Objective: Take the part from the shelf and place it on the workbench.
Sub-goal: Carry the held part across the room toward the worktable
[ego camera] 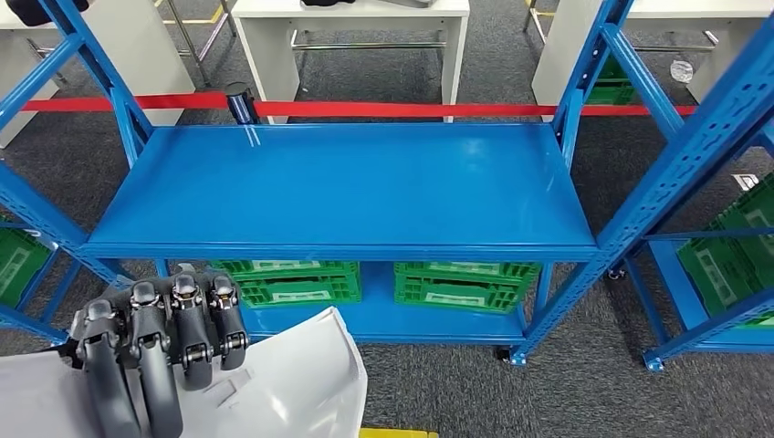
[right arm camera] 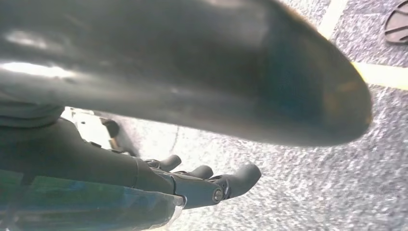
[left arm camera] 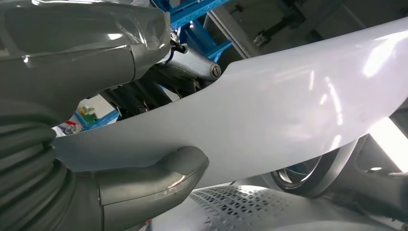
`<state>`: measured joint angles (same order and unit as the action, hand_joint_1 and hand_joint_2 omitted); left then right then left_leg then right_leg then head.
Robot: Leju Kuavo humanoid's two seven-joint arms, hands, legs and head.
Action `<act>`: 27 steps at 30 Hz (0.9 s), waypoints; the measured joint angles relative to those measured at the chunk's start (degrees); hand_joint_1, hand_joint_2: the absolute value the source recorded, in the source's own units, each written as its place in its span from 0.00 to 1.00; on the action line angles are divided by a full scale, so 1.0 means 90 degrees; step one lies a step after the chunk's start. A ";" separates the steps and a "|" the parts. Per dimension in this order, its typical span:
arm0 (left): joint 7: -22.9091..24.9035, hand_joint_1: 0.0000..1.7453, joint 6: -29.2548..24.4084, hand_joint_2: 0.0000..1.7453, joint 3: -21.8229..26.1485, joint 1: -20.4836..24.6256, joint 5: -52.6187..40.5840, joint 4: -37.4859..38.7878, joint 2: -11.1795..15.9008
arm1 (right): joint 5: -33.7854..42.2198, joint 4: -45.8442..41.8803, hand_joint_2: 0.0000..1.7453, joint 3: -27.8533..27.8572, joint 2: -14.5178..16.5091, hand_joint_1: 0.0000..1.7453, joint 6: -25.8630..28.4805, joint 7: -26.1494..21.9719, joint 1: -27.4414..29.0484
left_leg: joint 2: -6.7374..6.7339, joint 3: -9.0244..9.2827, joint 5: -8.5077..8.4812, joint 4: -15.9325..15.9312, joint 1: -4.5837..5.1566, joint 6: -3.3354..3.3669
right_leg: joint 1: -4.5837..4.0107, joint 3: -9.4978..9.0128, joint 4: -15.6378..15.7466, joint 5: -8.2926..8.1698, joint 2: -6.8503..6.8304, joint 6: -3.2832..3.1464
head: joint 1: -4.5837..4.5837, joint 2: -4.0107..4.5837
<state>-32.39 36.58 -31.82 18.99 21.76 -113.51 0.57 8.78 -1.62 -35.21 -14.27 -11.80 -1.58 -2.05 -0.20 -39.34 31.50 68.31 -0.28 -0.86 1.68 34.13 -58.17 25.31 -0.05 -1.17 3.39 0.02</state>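
Observation:
The part is a curved, glossy white panel (ego camera: 301, 383) at the bottom left of the head view, in front of the blue shelf (ego camera: 347, 182). My left hand (ego camera: 160, 351) grips its edge, with dark fingers lying over the top. In the left wrist view the thumb (left arm camera: 159, 178) presses on one face of the panel (left arm camera: 288, 120). My right hand (right arm camera: 202, 180) hangs above grey carpet, its fingers stretched out and apart with nothing in them.
The shelf's upper board is bare. Four green crates (ego camera: 292, 281) (ego camera: 465, 285) sit on its lower board, and more green crates (ego camera: 739, 255) fill the rack on the right. Behind the shelf run a red barrier tape (ego camera: 411, 109) and white tables (ego camera: 356, 27).

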 joint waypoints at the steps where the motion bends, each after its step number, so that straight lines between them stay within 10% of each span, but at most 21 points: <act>1: -0.0018 1.00 0.0001 1.00 -0.0011 0.0000 -0.0010 0.0004 0.0016 | 0.0018 0.0011 0.00 -0.0050 -0.0001 0.00 -0.0017 -0.0094 -0.0005 | 0.0000 -0.0076 0.0220 0.0356 -0.0010 -0.0017 | -0.0010 0.0077 -0.0002 -0.0057 -0.0001 -0.0001 | 0.0002 0.0000; 3: -0.0045 1.00 0.0021 1.00 -0.0029 0.0006 -0.0018 0.0015 0.0049 | 0.0049 0.0030 0.00 -0.0137 0.0004 0.00 -0.0047 -0.0252 -0.0018 | 0.0000 0.0077 0.0335 0.0485 -0.0014 -0.0006 | -0.0033 0.0232 -0.0004 -0.0178 0.0000 0.0003 | 0.0003 0.0000; 8: -0.0064 1.00 0.0078 1.00 -0.0052 0.0127 -0.0026 0.0019 0.0084 | 0.0177 0.0052 0.00 -0.0262 0.0058 0.00 -0.0126 -0.0421 -0.0084 | -0.0007 0.1358 -0.0038 -0.1265 0.0115 0.0284 | -0.0038 0.0399 0.0055 -0.0476 -0.0005 0.0094 | -0.0027 0.0001; 12: -0.0038 1.00 0.0058 1.00 -0.0089 0.0217 -0.0040 0.0027 0.0084 | 0.0369 0.0061 0.00 -0.0281 0.0130 0.00 -0.0185 -0.0430 -0.0116 | -0.0027 0.1270 -0.0365 -0.1438 0.0165 0.0428 | 0.0004 0.0413 0.0103 -0.0546 -0.0010 0.0213 | -0.0064 0.0002; 15: 0.0008 1.00 -0.0029 1.00 -0.0136 0.0274 -0.0024 0.0032 0.0052 | 0.0513 0.0061 0.00 -0.0282 0.0154 0.00 -0.0247 -0.0416 -0.0115 | -0.0041 0.1039 -0.0677 -0.1519 0.0130 0.0487 | -0.0004 0.0675 -0.0755 0.0277 -0.0003 0.0115 | -0.0202 0.0002; 18: 0.0044 1.00 -0.0122 1.00 -0.0196 0.0280 -0.0003 0.0032 0.0020 | 0.0590 0.0061 0.00 -0.0282 0.0181 0.00 -0.0264 -0.0407 -0.0117 | -0.0044 0.0692 -0.0946 -0.1493 0.0117 0.0445 | 0.0027 0.0754 -0.1729 0.0637 -0.0004 0.0246 | -0.0265 0.0002; 22: 0.0110 1.00 -0.0294 1.00 -0.0220 0.0285 0.0016 0.0021 -0.0005 | 0.0582 0.0064 0.00 -0.0324 0.0219 0.00 -0.0284 -0.0408 -0.0122 | -0.0056 0.0213 -0.1165 -0.1271 0.0072 0.0296 | 0.0094 -0.0329 -0.0525 0.0421 0.0007 0.0481 | -0.0270 0.0002; 27: -0.0053 1.00 -0.0520 1.00 -0.0037 0.0076 -0.0209 -0.0013 -0.0007 | 0.0372 0.0080 0.00 -0.0606 0.0191 0.00 -0.0293 -0.0614 -0.0073 | -0.0051 0.0032 -0.1235 -0.1098 0.0033 0.0127 | 0.0045 -0.0493 -0.0024 0.0517 0.0006 0.0209 | -0.0254 0.0002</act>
<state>-32.87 31.90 -32.15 19.68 19.88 -113.62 0.50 12.13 -0.90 -40.67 -12.56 -14.44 -7.10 -2.71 -0.66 -39.05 20.39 58.43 0.02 0.27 2.08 29.70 -58.38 29.97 0.00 0.71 1.10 0.04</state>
